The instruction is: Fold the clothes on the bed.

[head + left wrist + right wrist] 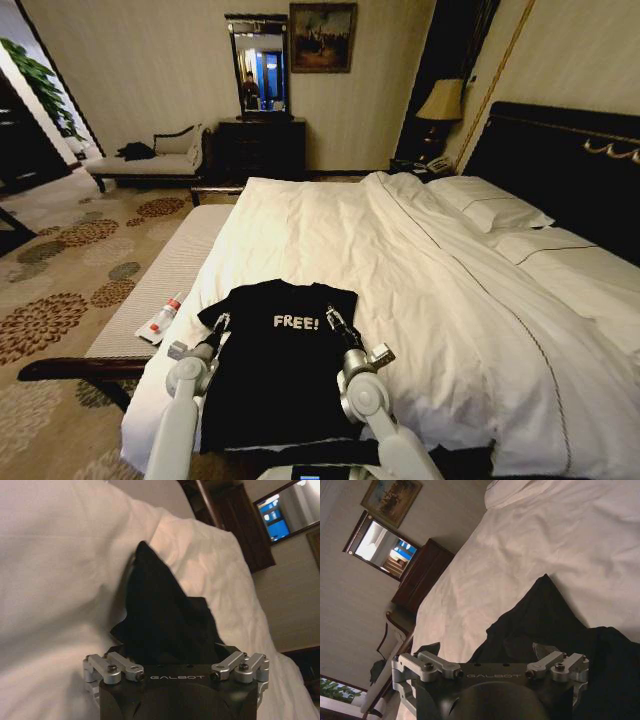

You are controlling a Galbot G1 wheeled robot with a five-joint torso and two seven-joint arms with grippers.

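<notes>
Black T-shirt [275,370] lies flat at the foot of the bed [420,260], collar away from robot. Left gripper [220,325] and right gripper [335,322] sit on its shoulders, sleeves just outboard, arms equally near. Neither grasps cloth.

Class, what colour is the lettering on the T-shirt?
White, on the black T-shirt; clearest in the head view.

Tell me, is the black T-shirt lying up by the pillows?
No, the T-shirt lies at the foot end of the bed, far from the pillows.
</notes>
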